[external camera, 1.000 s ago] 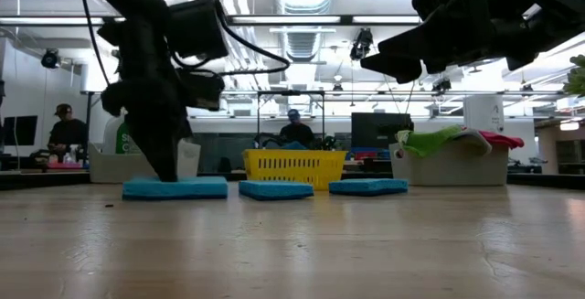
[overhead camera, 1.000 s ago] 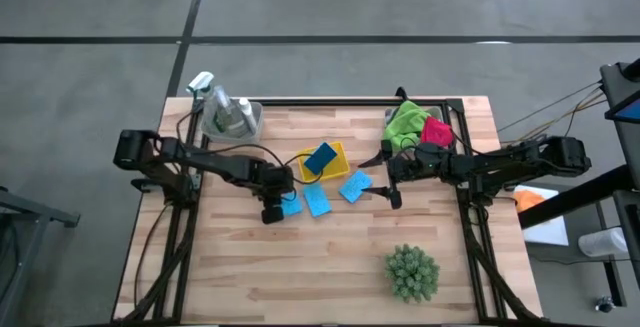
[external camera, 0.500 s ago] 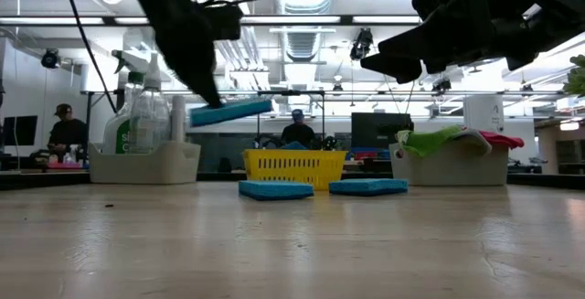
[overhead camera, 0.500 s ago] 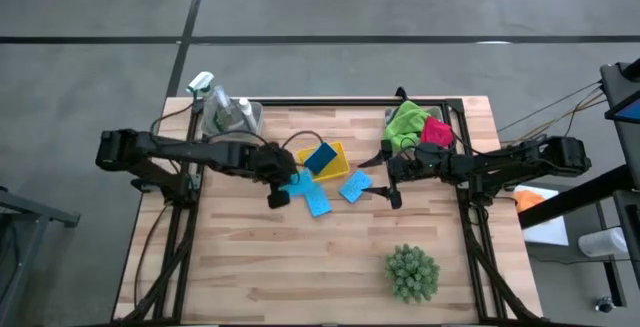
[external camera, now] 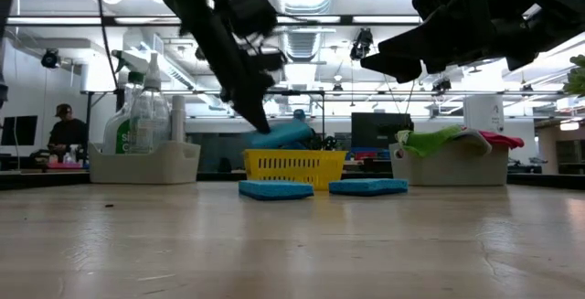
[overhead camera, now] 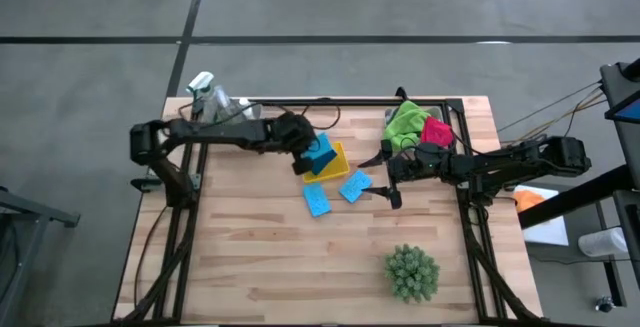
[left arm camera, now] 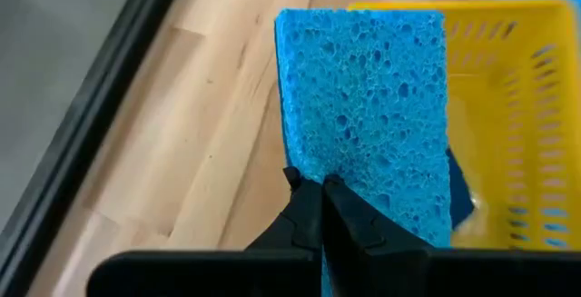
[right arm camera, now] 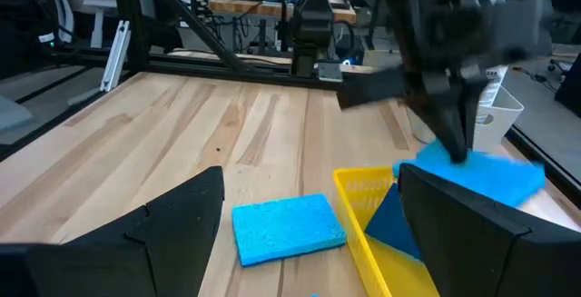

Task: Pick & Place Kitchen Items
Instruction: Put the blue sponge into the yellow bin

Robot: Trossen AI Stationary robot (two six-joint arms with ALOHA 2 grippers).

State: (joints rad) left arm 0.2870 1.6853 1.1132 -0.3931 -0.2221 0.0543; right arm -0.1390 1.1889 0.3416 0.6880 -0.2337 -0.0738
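Left claw (overhead camera: 305, 155) pinching blue sponge (left arm camera: 368, 115) in the air over the yellow tray's (overhead camera: 340, 170) left edge. Right claw (overhead camera: 386, 174) spread, hovering right of two sponges (overhead camera: 317, 200) on counter (overhead camera: 300, 267).

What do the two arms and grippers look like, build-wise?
Both arms are dark, near black, made of slim jointed segments with blocky housings at the joints. Black cables loop loosely along the left arm and right arm. The left gripper ends in thin pointed black fingers; the right gripper has the same kind. No markings are visible.
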